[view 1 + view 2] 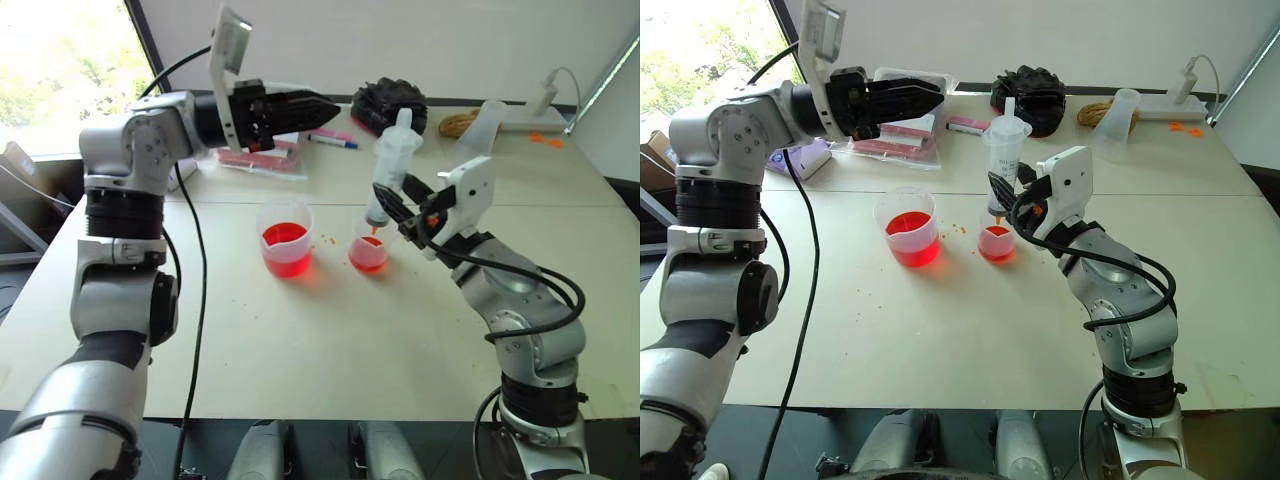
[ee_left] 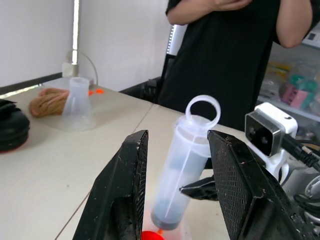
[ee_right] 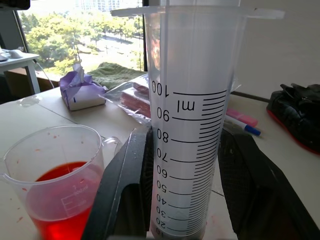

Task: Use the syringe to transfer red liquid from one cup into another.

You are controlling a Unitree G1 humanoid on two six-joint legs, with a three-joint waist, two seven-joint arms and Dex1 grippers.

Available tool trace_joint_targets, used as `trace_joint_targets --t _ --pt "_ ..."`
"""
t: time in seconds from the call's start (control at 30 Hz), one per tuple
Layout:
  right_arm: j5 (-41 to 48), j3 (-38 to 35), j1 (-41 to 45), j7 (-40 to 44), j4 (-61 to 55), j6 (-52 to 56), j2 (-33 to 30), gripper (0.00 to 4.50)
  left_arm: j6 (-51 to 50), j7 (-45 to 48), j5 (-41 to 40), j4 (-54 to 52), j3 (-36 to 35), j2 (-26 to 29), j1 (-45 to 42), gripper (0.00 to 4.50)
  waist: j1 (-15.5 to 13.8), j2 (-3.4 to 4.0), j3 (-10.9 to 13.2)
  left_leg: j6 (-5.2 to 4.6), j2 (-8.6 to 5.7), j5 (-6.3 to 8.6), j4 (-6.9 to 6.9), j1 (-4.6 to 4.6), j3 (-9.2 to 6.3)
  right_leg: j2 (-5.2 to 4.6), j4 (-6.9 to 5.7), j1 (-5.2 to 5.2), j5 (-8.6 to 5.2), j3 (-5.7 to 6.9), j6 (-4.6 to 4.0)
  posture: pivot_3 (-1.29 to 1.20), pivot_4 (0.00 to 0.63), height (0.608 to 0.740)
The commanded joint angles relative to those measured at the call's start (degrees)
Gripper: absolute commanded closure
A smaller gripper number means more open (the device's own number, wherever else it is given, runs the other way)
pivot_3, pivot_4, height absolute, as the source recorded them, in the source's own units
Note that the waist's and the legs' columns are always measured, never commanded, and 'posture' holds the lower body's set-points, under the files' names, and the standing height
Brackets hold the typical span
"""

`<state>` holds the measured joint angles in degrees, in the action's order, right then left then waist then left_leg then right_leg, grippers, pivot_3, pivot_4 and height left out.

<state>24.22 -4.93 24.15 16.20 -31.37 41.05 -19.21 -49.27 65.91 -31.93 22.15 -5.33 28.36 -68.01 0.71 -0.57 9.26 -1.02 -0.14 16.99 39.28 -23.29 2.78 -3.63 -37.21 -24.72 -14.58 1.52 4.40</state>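
The syringe [image 1: 392,165] stands nearly upright, its orange tip just above the smaller cup [image 1: 368,250], which holds some red liquid [image 1: 369,262]. My right gripper [image 1: 392,208] is shut on the lower barrel, one black finger [image 3: 125,185] on each side of the printed scale. The white plunger ring [image 2: 202,107] sits low on the barrel top. The larger cup [image 1: 285,237] stands to the left, with red liquid [image 3: 60,200] in its lower part. My left gripper [image 1: 325,112] hovers open and level, up and to the left of the syringe, holding nothing.
A black bundle [image 1: 392,100], a coil of rope [image 1: 458,124] and a clear flask [image 1: 485,122] lie at the table's back. A plastic packet [image 1: 262,158], a pen [image 1: 332,141] and a purple tissue pack [image 1: 805,157] sit behind the cups. A person in black [image 2: 225,60] stands beyond the table.
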Motion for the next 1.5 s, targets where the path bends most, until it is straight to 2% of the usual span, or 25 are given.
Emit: trace_joint_targets --t 0.03,0.17,0.3,0.53,0.67,0.77,0.83,0.97,1.3,1.5 --pt "2.9 -3.1 3.5 0.1 -3.2 1.6 -1.5 3.19 1.2 -0.6 -0.8 -4.0 -0.6 0.7 2.4 2.59 -0.1 0.0 0.0 0.0 0.0 0.0 0.0 0.0 0.0 -0.01 0.0 0.01 0.0 0.0 0.0 0.0 0.15 0.74" --pt "8.5 -9.0 10.0 -0.6 -1.5 8.7 -5.1 3.19 2.7 -3.0 -1.0 -7.2 -1.1 -0.5 5.5 2.59 -0.2 -0.01 0.0 0.0 -0.01 0.0 0.02 -0.03 -0.02 -0.04 -0.01 0.01 0.0 0.02 0.0 0.0 0.15 0.74" --pt "12.2 -13.7 17.2 -1.5 4.3 20.1 -11.7 3.19 4.6 -5.7 -1.9 -9.7 -2.5 -2.2 8.2 2.59 -0.2 0.0 0.0 0.0 0.0 0.0 0.02 -0.03 -0.01 -0.08 0.0 0.02 0.0 0.02 0.0 0.0 0.15 0.74" --pt "13.7 -16.9 34.4 -2.2 22.1 40.6 -21.0 3.19 6.2 -8.7 -3.0 -16.1 -1.7 -3.7 16.2 2.59 0.2 0.06 0.0 0.0 0.03 0.0 -0.02 0.0 0.07 -0.18 0.01 -0.03 0.01 -0.05 -0.02 0.0 0.15 0.74" --pt "11.7 -9.3 42.9 -0.1 34.3 50.9 -27.3 3.19 6.0 -9.2 -4.6 -19.4 -1.3 -5.1 20.2 2.59 -0.1 0.07 0.0 -0.01 0.05 0.01 -0.05 -0.01 0.08 -0.19 0.04 -0.05 0.0 -0.06 -0.03 0.0 0.15 0.74" --pt "11.6 -1.4 45.9 1.4 42.2 51.5 -31.2 3.19 6.0 -9.4 -5.3 -21.5 -0.6 -5.6 22.6 2.59 -0.1 0.07 0.0 -0.03 0.02 0.02 -0.06 -0.01 0.08 -0.25 0.12 -0.01 0.0 -0.05 -0.03 0.0 0.15 0.74" --pt "13.3 6.5 46.9 3.2 46.4 51.5 -34.0 3.19 5.7 -10.2 -5.8 -22.8 -0.7 -6.0 23.7 2.59 -0.1 0.07 0.0 -0.06 0.0 0.04 -0.05 -0.01 0.1 -0.28 0.16 0.0 0.01 -0.05 -0.03 0.0 0.15 0.74" --pt "15.0 17.0 48.2 5.0 51.7 51.5 -35.5 3.19 4.5 -11.3 -6.7 -25.8 -0.7 -5.1 25.0 2.59 0.0 0.07 0.0 -0.07 0.0 0.04 -0.06 -0.03 0.12 -0.3 0.15 -0.05 0.01 -0.05 -0.03 0.0 0.15 0.74" --pt "17.7 25.1 46.8 5.4 60.2 51.5 -28.8 3.19 1.9 -11.9 -9.3 -31.6 -1.5 0.5 28.2 2.59 -0.1 0.08 0.0 -0.07 0.01 0.04 -0.06 -0.05 0.12 -0.29 0.13 -0.06 0.01 -0.03 -0.03 0.0 0.15 0.74" --pt "16.9 26.5 45.0 2.6 64.8 51.5 -24.6 3.19 0.5 -12.2 -12.4 -33.3 -3.1 2.8 29.0 2.59 0.0 0.08 0.0 -0.08 -0.02 0.05 -0.05 -0.08 0.11 -0.36 0.15 -0.06 0.01 0.01 -0.02 0.0 0.15 0.74"
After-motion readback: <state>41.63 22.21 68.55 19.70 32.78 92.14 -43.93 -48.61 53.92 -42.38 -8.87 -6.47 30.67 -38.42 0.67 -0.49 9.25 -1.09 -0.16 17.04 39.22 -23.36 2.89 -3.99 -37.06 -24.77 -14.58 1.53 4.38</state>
